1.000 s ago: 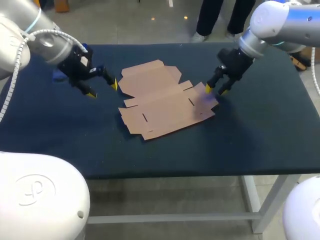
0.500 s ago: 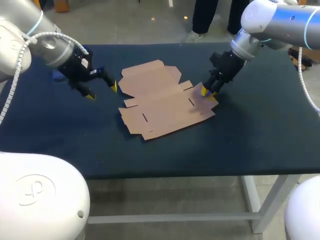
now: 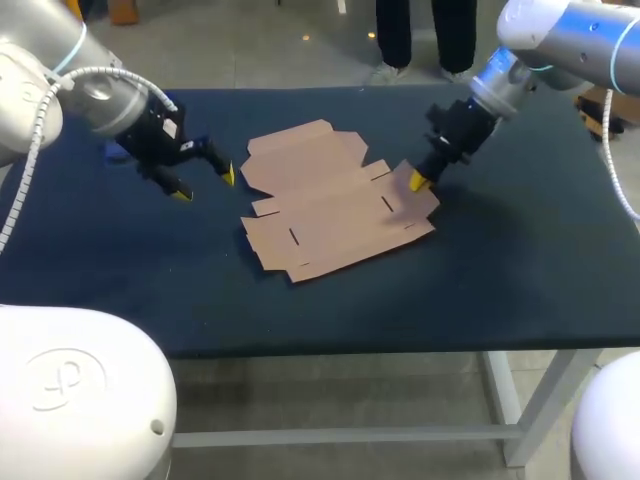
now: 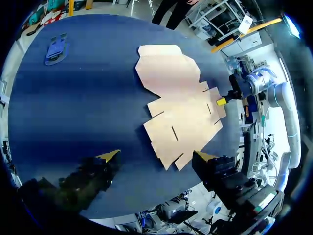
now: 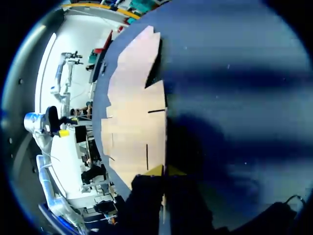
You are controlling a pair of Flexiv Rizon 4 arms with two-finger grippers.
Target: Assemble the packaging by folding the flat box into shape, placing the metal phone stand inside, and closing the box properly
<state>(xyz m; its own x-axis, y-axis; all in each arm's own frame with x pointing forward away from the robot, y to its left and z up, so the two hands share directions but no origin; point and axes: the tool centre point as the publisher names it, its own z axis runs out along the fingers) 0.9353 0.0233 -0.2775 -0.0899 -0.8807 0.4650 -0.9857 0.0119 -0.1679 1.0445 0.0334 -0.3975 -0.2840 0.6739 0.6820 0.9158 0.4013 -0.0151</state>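
The flat brown cardboard box (image 3: 335, 205) is spread on the dark blue worktop (image 3: 520, 270). Its right-hand flap appears pinched by the right tool (image 3: 418, 180), whose tips are nearly closed, so folding is best begun there. The left tool (image 3: 204, 182) is held wide open and empty, just off the box's left edge.

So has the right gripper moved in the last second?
Yes. The right gripper came inward, toward the middle of the table, onto the right flap of the flat box.

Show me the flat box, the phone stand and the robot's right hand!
flat box (image 3: 330, 215): head view, on its middle panel.
phone stand (image 4: 55, 49): left wrist view, on its middle.
right hand (image 3: 418, 181): head view, at its yellow fingertips.
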